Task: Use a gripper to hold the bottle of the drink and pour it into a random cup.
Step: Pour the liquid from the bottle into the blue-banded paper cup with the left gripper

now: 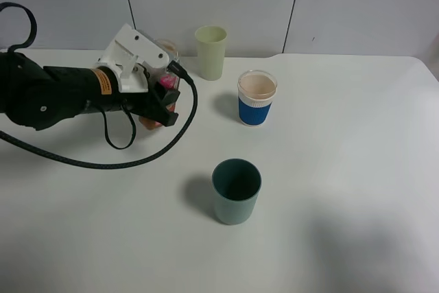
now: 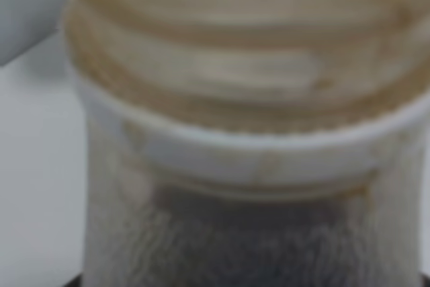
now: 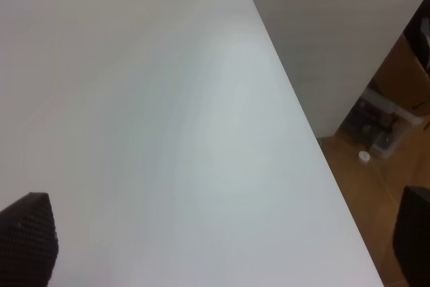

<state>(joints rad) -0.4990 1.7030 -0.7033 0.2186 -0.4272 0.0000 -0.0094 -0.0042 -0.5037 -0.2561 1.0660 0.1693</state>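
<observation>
Left white blocky gripper [image 1: 162, 101]: clamped on small clear pink-labelled plastic bottle [image 1: 167, 84] between its jaws. Seemed light, thin-walled, slippery; best gripped mid-body.

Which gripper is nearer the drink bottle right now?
Left. The left gripper is shut on the bottle, toward the table's far left. The right gripper is outside the high view. Its wrist camera shows only the table's edge and floor, no bottle.

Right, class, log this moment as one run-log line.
left gripper: shut on bottle of the drink | cup: blue sleeve, pale drink inside, untouched | right gripper: open, holding nothing
</observation>
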